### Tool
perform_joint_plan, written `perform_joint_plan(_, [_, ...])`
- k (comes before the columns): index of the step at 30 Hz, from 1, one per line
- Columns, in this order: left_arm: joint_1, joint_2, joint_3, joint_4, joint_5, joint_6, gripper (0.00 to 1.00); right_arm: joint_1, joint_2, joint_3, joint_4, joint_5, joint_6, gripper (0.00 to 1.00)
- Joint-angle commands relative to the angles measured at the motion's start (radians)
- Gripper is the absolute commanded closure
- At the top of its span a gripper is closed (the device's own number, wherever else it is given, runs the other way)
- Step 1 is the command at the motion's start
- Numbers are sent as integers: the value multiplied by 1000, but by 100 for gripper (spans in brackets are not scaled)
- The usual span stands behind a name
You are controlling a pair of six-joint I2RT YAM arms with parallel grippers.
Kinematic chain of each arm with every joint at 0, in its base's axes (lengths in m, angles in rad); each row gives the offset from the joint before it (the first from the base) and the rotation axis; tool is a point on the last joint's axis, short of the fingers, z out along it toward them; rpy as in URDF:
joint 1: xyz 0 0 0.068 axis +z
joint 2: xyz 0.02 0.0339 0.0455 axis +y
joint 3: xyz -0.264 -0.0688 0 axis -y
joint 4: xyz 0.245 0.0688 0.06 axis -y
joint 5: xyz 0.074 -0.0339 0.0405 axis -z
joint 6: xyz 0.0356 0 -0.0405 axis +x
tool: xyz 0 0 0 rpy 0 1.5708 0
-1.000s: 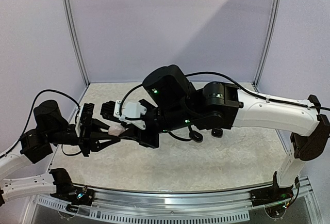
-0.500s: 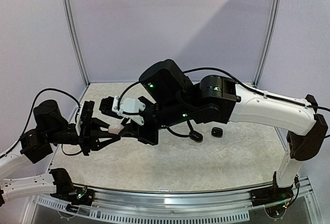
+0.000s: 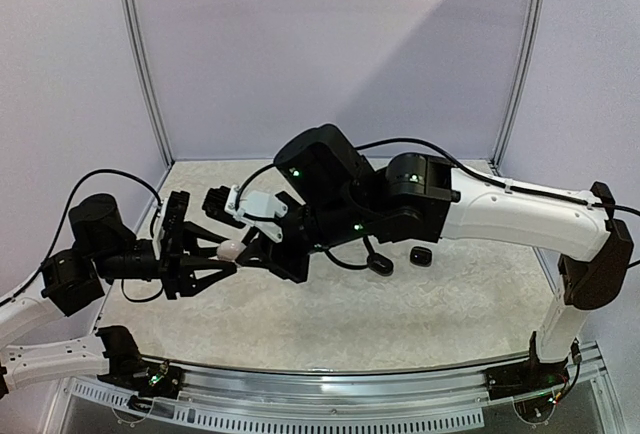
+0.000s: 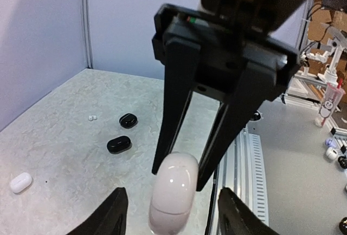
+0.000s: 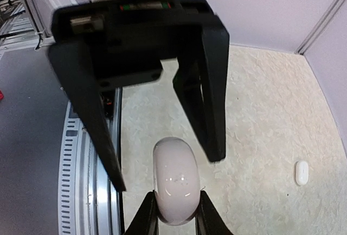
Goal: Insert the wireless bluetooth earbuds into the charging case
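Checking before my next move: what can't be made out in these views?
Top external: white case mostly covered by the left gripper and right gripper.
Left wrist: white earbuds too small to judge; own fingers cut off by the bottom edge.
Right wrist: the case's inside hidden by its shell.

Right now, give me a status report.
Right gripper shut on white case. Left gripper open, straddling it, not touching. White earbuds loose on table.
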Motion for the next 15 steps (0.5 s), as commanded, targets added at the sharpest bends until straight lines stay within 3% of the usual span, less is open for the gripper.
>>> perform_joint_plan(1, [15, -16, -21, -6, -86, -12, 32, -48, -65, -99, 60, 37, 100, 100])
perform_joint_plan(5, [19, -25, -24, -42, -119, 17, 2, -84, -110, -182, 70, 47, 165, 100])
perform_joint_plan(15, [33, -30, -20, -86, -165, 35, 1, -297, -157, -500, 106, -142, 473, 100])
